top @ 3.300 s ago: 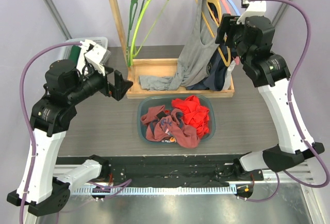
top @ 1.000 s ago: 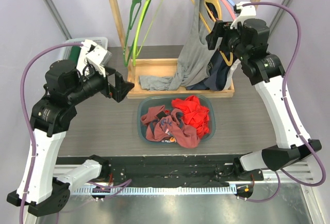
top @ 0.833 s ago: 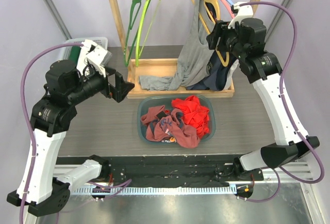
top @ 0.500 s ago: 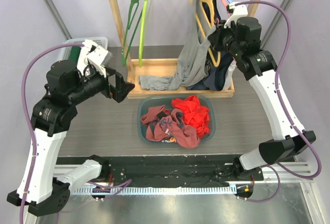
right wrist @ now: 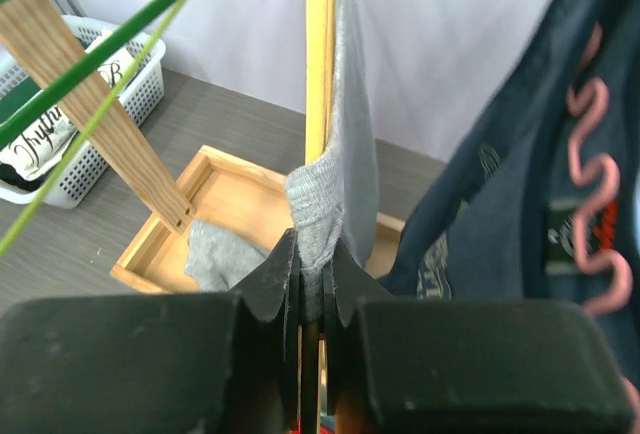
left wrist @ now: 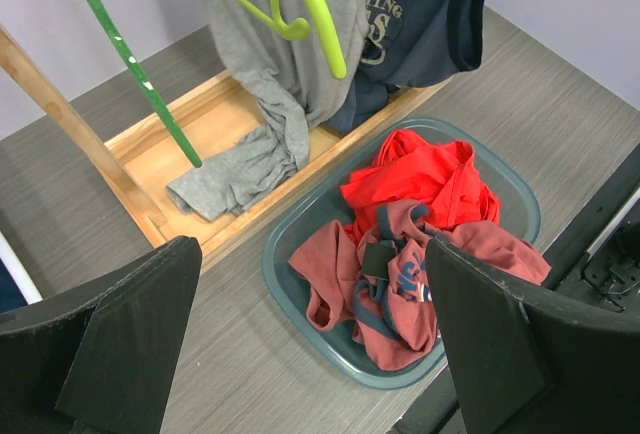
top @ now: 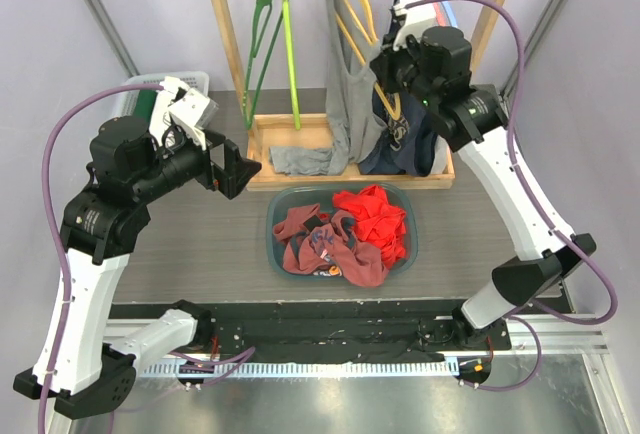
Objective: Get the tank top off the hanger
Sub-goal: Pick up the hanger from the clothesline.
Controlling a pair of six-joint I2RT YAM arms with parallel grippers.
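Pinching a fold of the gray tank top (right wrist: 352, 154), the right gripper (right wrist: 313, 254) sits high beside the wooden rack (top: 228, 34), its jaws drawn almost together with only the thickness of the cloth between them. In the right wrist view the grey fabric bunches just above the toothed fingertips and spills into the narrow slit between them. The yellow hanger (right wrist: 320, 54) runs straight down in line with that slit, touching the cloth; I cannot tell whether the hanger's bar is clamped as well. From above, the tank top hangs from the hanger on the rail, directly to the left of the right claw. Its lower end trails down and lies crumpled in the rack's wooden tray (top: 275, 134). A navy garment (top: 412, 144) hangs just behind and below the same claw, and two green hangers (top: 286, 44) hang further left on the rail. The left gripper (top: 238, 164) hangs well apart from the tank top, to the left of the rack, with its jaws spread wide and nothing between them. It looks down on a blue-grey basket (left wrist: 285, 299) of red clothes (left wrist: 415, 179) near the tray.
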